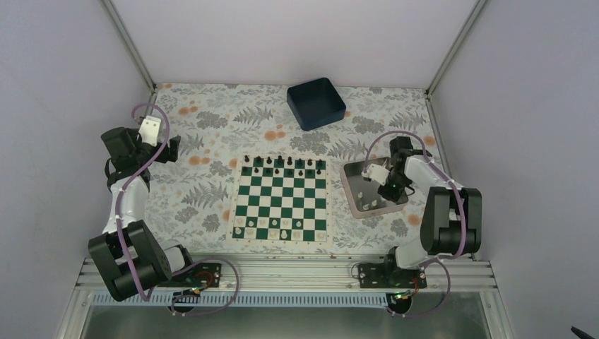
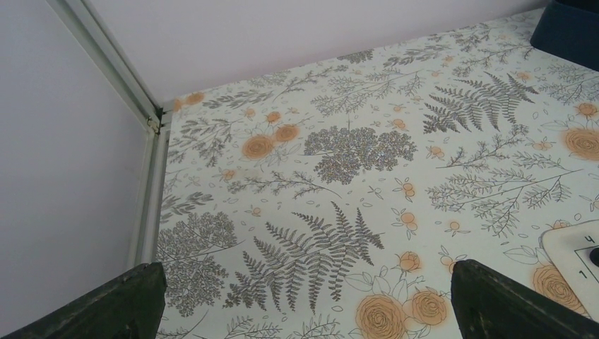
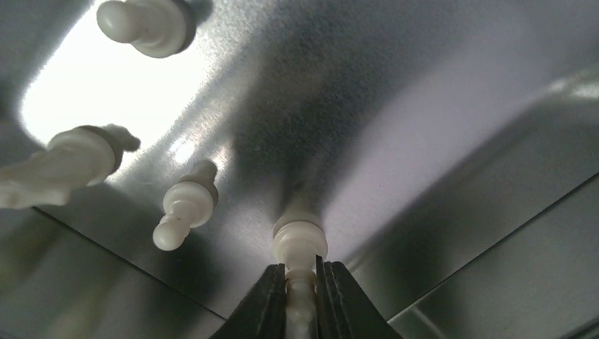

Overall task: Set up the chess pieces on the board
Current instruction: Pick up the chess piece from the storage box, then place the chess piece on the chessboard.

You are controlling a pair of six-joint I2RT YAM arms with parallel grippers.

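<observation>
The board [image 1: 282, 202] lies mid-table, with white chess pieces [image 1: 282, 224] on its near rows and black ones [image 1: 282, 164] along the far row. My right gripper [image 1: 382, 185] reaches down into the silver tray [image 1: 354, 206]. In the right wrist view it [image 3: 301, 296] is shut on the thin upper part of a cream chess piece [image 3: 299, 240] that rests on the tray floor [image 3: 424, 141]. Three more cream pieces [image 3: 185, 205] [image 3: 145, 25] [image 3: 63, 166] lie to its left. My left gripper [image 2: 307, 272] hangs open and holds nothing, over the flowered cloth left of the board.
A dark blue bin [image 1: 316, 103] stands at the back centre. The board's corner [image 2: 576, 247] shows at the right of the left wrist view. Metal frame posts [image 1: 131, 42] rise at the back corners, and a rail [image 1: 282, 272] runs along the near edge.
</observation>
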